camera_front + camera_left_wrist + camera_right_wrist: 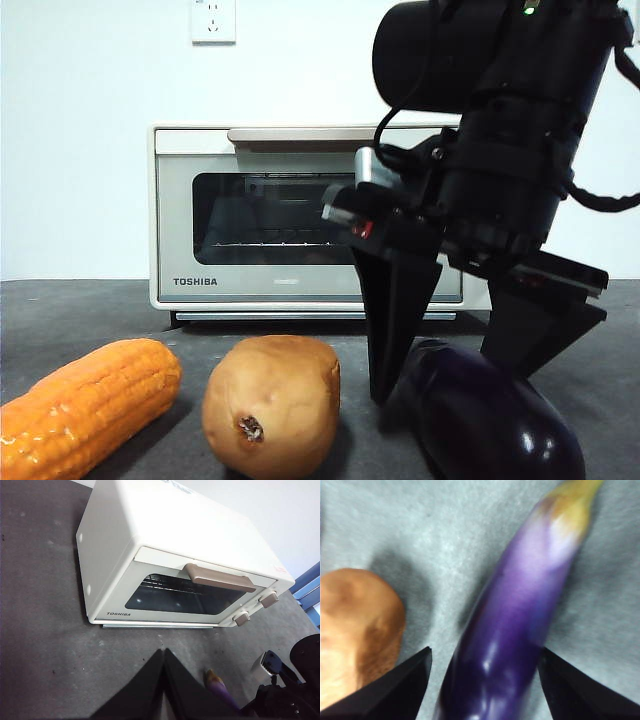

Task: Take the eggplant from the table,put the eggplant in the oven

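Right pincer spread wide astride the eggplant on the worktop, oven door closed.

Front view: the right pincer (455, 335) comes down from the upper right, one black jaw on each side of the eggplant (495, 415), which lies on the dark grey worktop (60, 315) at the lower right; whether the jaws touch its skin is hard to tell. A brown pear (272, 405) sits just beside it, an orange corn cob (85, 405) further over, and the cream oven (200, 215) stands behind them.
Left wrist view: the left pincer (164, 652) hangs with its jaws pressed together, holding nothing, in front of the oven (165, 540); the eggplant's stem end (220, 687) shows nearby.
Right wrist view: the eggplant (515, 625) lies lengthwise between the wide-set jaws, the pear (357, 630) beyond one of them.
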Controlling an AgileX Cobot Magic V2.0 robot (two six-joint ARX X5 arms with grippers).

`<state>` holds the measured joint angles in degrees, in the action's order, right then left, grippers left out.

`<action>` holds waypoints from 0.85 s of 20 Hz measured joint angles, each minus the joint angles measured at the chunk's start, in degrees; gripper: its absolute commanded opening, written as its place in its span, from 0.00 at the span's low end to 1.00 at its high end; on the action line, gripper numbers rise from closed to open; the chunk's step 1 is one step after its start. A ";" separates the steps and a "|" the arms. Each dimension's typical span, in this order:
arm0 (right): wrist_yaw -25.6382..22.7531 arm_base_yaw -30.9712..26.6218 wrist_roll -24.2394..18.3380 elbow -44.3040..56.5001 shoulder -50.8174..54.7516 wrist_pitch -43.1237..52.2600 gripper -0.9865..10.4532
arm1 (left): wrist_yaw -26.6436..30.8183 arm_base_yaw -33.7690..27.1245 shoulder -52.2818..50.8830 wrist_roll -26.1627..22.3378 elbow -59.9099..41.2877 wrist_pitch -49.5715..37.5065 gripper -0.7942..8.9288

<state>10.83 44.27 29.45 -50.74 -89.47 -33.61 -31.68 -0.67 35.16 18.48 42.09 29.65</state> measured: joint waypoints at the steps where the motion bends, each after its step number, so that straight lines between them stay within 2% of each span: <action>1: -0.52 0.20 0.02 0.00 -0.17 0.04 0.33 | 0.00 0.00 0.28 0.00 0.00 0.00 0.09; 5: -0.48 0.33 0.83 0.00 -0.15 0.02 0.18 | -0.02 0.00 2.03 -0.04 0.00 0.02 0.09; 8: -0.39 0.35 0.90 -0.13 1.09 -1.66 0.18 | -0.02 0.96 4.04 -0.15 0.02 0.02 0.09; 14: -0.59 0.35 -1.36 -1.73 20.68 -8.11 0.18 | 0.00 10.62 16.79 -0.74 6.84 -0.09 0.09; 17: -3.08 0.35 -3.56 -1.73 30.29 -10.54 0.18 | 0.59 16.48 26.03 -2.25 14.23 -0.04 0.09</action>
<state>7.75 44.62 25.89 -52.47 -59.18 -44.14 -31.09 15.81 61.19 16.23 56.31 29.61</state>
